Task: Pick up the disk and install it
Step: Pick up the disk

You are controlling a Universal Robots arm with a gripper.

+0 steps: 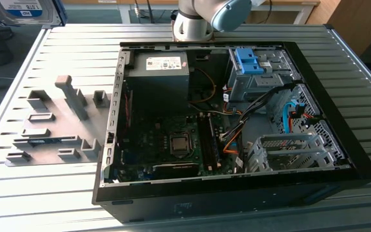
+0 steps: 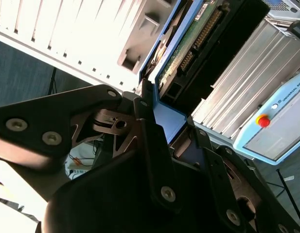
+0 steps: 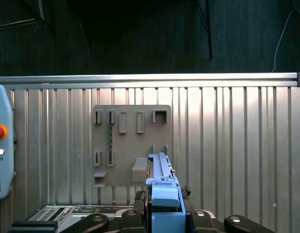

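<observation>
Ribbed metal table [image 1: 44, 193] holds an open computer case [image 1: 237, 198]. At the far side of the case the arm [image 1: 202, 17] stands up, and its upper part is cut off. The disk [image 1: 27, 10] is well away from the case, toward the exterior view's left, and partly cut off too. In the second wrist view the gripper [image 2: 170, 119] is partly open around the disk's blue frame.

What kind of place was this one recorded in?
Likely a robotics lab or test bench: an open computer case on a slatted metal table, a grey fixture board, and a robot arm.
</observation>
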